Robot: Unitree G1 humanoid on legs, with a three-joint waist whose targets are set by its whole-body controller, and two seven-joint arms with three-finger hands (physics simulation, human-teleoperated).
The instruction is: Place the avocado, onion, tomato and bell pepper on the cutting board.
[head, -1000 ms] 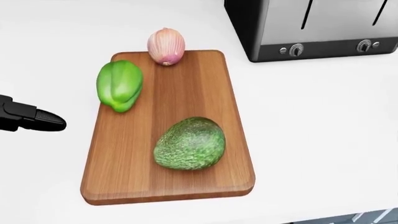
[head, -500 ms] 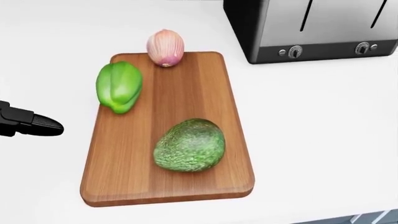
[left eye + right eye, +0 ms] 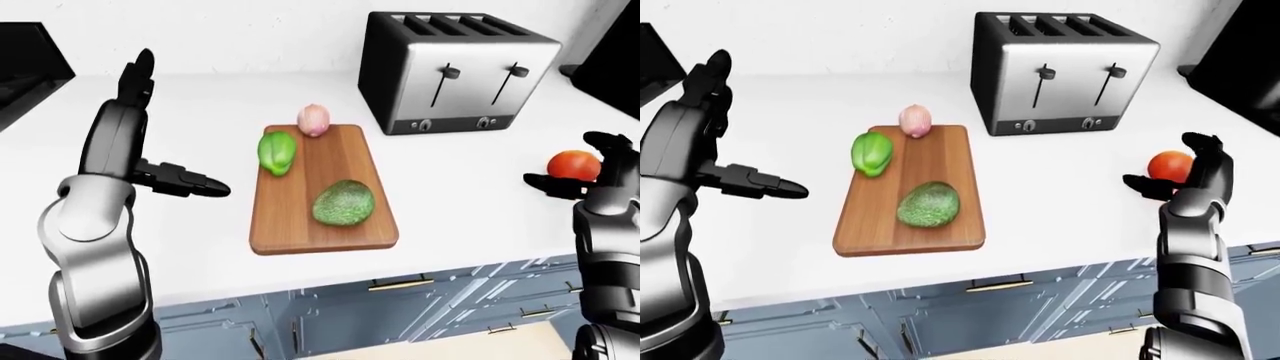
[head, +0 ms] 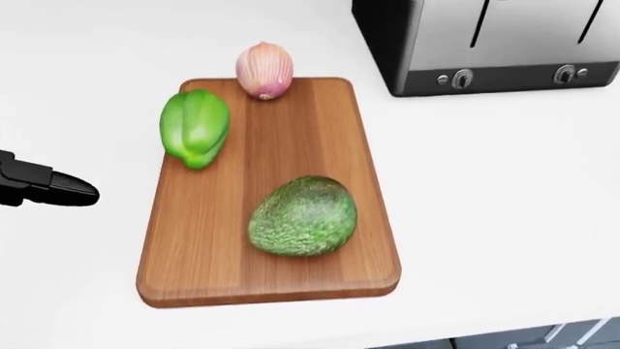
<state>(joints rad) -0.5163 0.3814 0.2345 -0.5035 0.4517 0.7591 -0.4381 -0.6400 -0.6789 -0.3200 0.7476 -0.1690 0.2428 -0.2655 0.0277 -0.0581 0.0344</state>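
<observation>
On the white tabletop [image 3: 200, 247]: a glossy, smooth surface carrying everything, above grey-blue cabinet fronts
Cutting board [image 4: 291, 145]: a flat wooden rectangle with rounded corners and lengthwise grain, lying at the middle of the eye views
Avocado [image 4: 302, 216]: a pebbled, dark green egg shape resting on the lower half of the board
Bell pepper [image 4: 194, 128]: smooth, bright green and lobed, lying across the board's left edge so that part of it overhangs the tabletop
Onion [image 4: 264, 70]: a pale pink bulb with fine lengthwise stripes, sitting at the board's top edge
Tomato [image 3: 1169, 166]: red, round and shiny, off the board, well to the right of it past the toaster
Toaster [image 3: 455, 71]: a boxy four-slot body of brushed metal with black sides, two levers and two knobs, standing beside the board's upper right corner
Left hand [image 3: 150, 120]: dark, jointed fingers spread wide, one up and one pointing toward the board; empty and clear of the vegetables
Right hand [image 3: 1185, 176]: fingers curved about the tomato, but I cannot tell whether they press on it
Against half a second ago: in the head view the whole picture has shifted a little, so the board sits slightly higher and further right, a camera move; the three vegetables on the board keep their places on it, and the left fingertip stays at the left edge
</observation>
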